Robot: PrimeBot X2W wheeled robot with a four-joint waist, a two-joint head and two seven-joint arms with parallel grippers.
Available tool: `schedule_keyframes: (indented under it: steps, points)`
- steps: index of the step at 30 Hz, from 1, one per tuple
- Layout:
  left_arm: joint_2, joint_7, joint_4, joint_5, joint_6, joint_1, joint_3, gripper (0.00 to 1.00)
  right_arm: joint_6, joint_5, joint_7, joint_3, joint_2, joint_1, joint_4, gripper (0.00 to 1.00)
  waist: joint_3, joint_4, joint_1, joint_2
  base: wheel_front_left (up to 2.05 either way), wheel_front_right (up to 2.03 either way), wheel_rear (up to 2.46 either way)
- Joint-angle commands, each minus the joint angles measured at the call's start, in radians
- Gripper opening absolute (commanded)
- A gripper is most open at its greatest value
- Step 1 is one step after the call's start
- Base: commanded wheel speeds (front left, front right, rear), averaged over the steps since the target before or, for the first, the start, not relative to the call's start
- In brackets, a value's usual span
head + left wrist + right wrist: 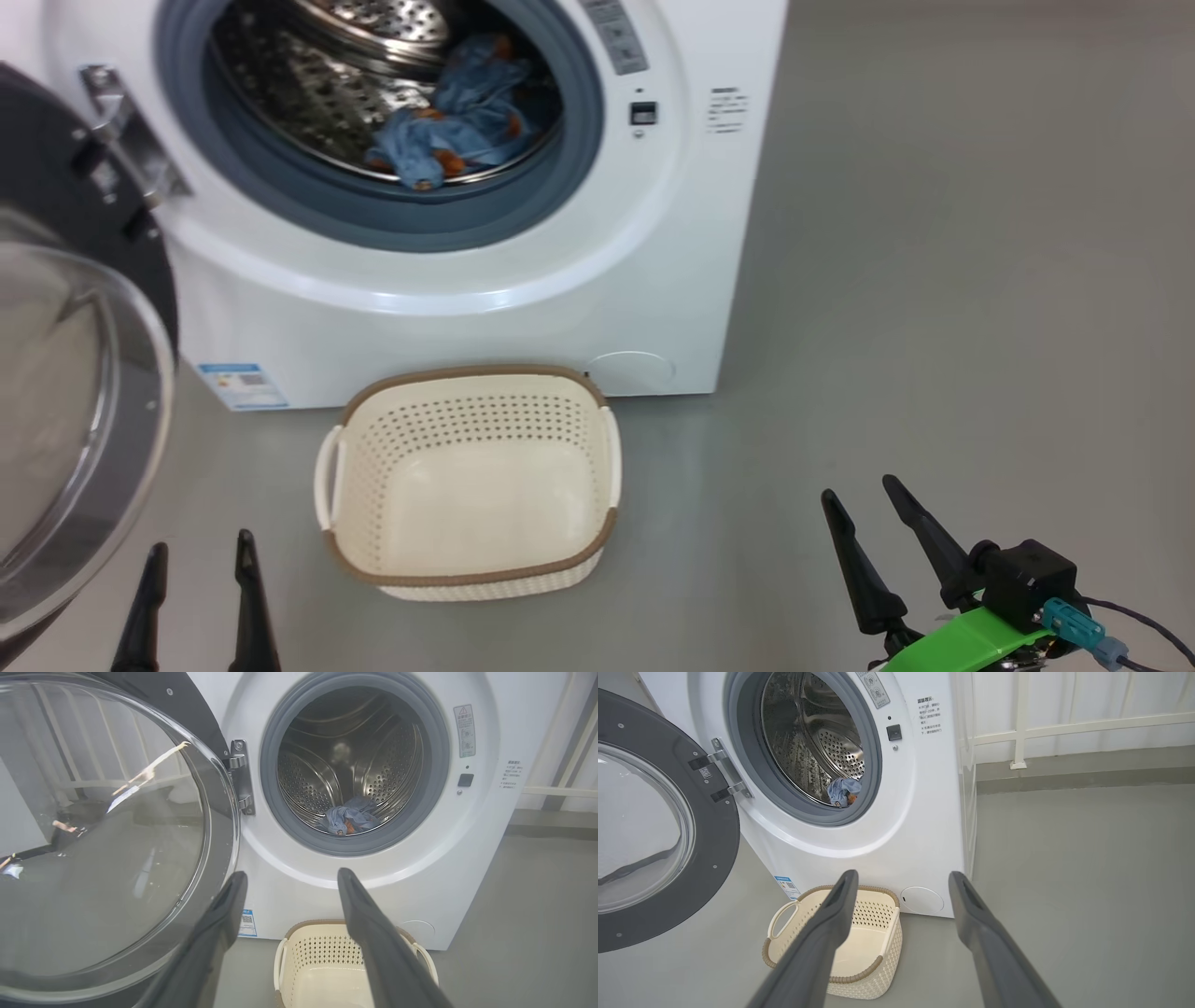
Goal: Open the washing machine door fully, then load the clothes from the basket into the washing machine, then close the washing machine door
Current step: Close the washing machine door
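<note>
One washer (448, 317), one door (75, 401), one basket (471, 425) and one crumpled heap of clothes (462, 117). That's the whole count, and I can't pick separate pieces out of the heap.

The clothes are light blue with orange-brown bits. They sit inside the steel drum (308, 103), low and toward the front, just behind the grey-blue gasket (579, 159). The heap lies a bit longer side to side than front to back.

The door is swung wide to the robot's left on its hinge (131, 140), at the left edge of the opening. Its glass bowl bulges out into the room, and the round opening faces straight at the robot.

The basket stands upright on the floor (934, 327), mouth up, right in front of the washer and nearly against its base. One handle slot is at the left end and one at the right, so its long side runs along the washer's front. Its bare bottom shows.

The left claw (199, 546) is low at the left, beside the door's edge, with its fingers apart and nothing between them. The right claw (857, 490) is low at the right, well apart from the basket, spread too and holding nothing. Both point up toward the washer.
</note>
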Motion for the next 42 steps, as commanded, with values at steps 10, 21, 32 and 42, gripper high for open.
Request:
schedule_keyframes:
  steps: [10,21,32,42]
  points:
    - [0.003,-0.005,-0.040,-0.022,0.013,-0.049,0.041,1.00,0.003,-0.013,-0.012,0.015,-0.011,-0.009,-0.029,1.00,0.023,0.169,0.0000,-0.0001,0.00,0.00,0.00]
    - [0.003,-0.005,-0.041,-0.045,0.032,-0.058,0.027,1.00,0.003,-0.021,-0.012,0.013,-0.021,-0.019,-0.029,1.00,0.035,0.287,0.0000,-0.0001,0.00,0.00,0.00]
    - [0.003,-0.005,-0.039,-0.069,0.058,-0.055,0.026,1.00,0.003,-0.025,-0.012,0.018,-0.028,-0.033,-0.022,1.00,0.030,0.353,0.0000,-0.0001,0.00,0.00,0.00]
    - [0.003,-0.005,-0.032,-0.086,0.072,-0.049,0.034,1.00,0.003,-0.028,-0.012,0.020,-0.035,-0.031,-0.016,1.00,0.023,0.401,0.0000,-0.0001,0.00,0.00,0.00]
